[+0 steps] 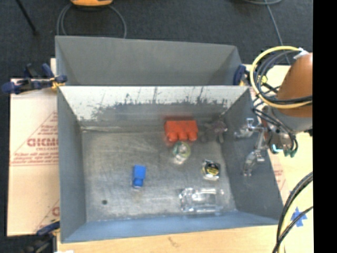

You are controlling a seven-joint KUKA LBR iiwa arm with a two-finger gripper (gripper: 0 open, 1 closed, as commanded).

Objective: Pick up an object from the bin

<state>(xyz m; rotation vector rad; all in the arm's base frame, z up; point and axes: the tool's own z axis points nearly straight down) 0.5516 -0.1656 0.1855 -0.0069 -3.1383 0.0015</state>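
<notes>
My gripper point(247, 148) hangs over the bin's sloping right wall, open, with nothing between its two metal fingers. Nearest to it on the bin floor lies a small round black and yellow thing point(211, 169), a little to its left and lower down. A red block with rounded lobes point(181, 130) sits near the back wall, left of the gripper. Just in front of the red block rests a clear, roundish thing point(180, 153).
A clear plastic piece point(200, 200) lies by the front wall at the right. A small blue block point(138, 175) lies apart at the left middle of the floor. The arm with its orange cover and cables stands outside the bin's right rim.
</notes>
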